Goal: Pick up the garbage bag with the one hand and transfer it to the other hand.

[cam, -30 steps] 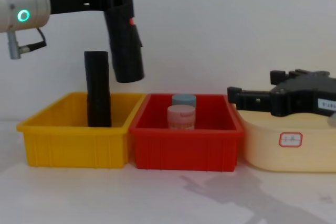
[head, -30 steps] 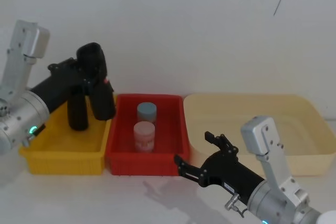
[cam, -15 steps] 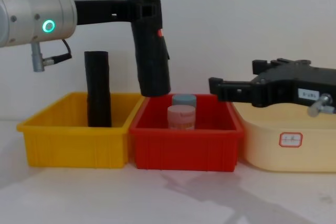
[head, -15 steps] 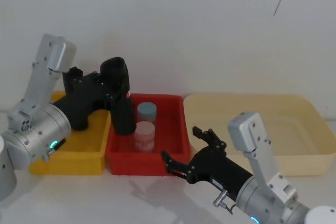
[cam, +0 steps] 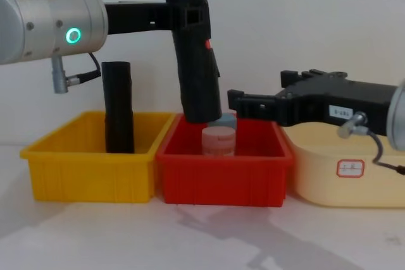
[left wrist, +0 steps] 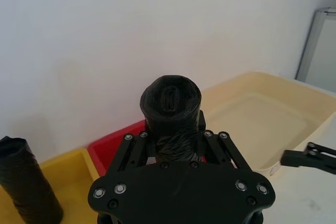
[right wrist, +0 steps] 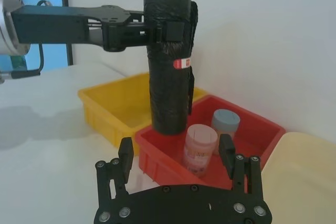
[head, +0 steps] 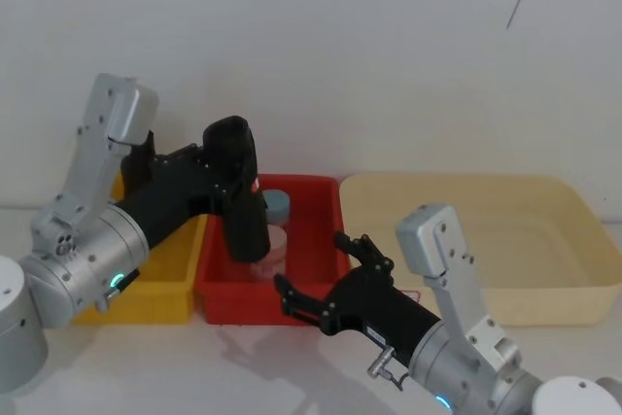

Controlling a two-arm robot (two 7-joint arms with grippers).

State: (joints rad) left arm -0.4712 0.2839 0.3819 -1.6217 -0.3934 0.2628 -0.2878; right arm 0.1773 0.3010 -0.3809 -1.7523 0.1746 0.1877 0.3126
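Masking the blue jar (cam: 227,119), garbage bag (cam: 199,77) hangs in left gripper (cam: 188,16).

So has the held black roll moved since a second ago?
Yes. In the chest view the left gripper has carried the roll rightward, from above the yellow bin's edge to over the red bin.

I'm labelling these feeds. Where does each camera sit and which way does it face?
Head: high up, looking forward and down at the red bin; left gripper holds the garbage bag, right gripper open.
Chest: low, looking across; both grippers enter from the sides.
Left wrist: behind the left gripper, facing the bag's top end.
Right wrist: behind the right gripper, facing the bag's side.
Head and chest share the red bin.
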